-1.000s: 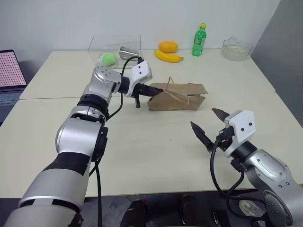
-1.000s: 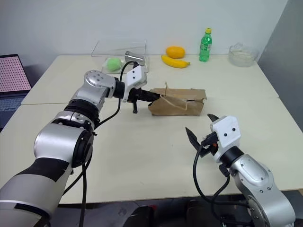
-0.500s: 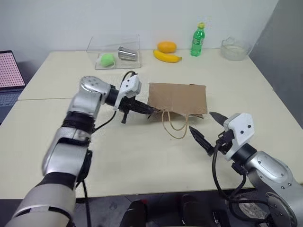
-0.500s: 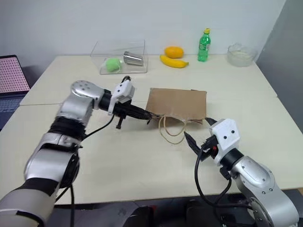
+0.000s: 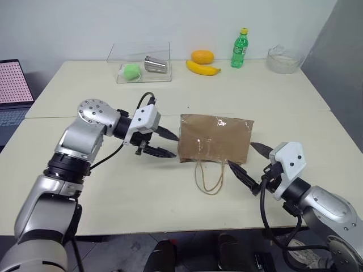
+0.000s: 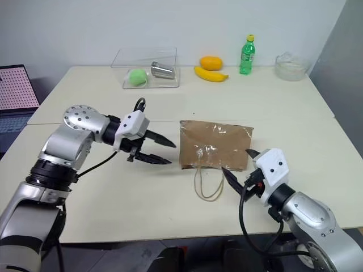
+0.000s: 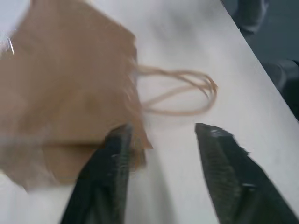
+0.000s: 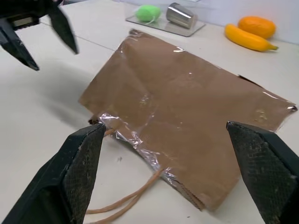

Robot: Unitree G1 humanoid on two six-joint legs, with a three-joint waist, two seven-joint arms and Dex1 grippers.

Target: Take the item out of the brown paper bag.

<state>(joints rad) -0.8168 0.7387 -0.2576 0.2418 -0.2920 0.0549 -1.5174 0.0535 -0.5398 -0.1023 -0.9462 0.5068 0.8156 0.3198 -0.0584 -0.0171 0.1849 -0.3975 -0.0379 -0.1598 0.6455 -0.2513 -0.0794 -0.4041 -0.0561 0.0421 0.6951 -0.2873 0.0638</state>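
Brown paper bag (image 5: 215,137) flat in the middle of the table, left gripper (image 5: 164,143) open beside it, right gripper (image 5: 245,162) open wide, empty.

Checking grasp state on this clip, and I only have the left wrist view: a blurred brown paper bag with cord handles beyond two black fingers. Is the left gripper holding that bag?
Observer: No. Seen from the head, the left gripper stands open beside the left edge of the crinkled brown paper bag, with nothing between its fingers.
Operator: Where is the other arm?
Observer: The right gripper is open at the bag's near right corner, by the mouth.
Operator: Is anything out of the bag yet?
Observer: The right wrist view shows crinkled shiny film at the bag's mouth; I cannot tell whether it is the item or a lining.
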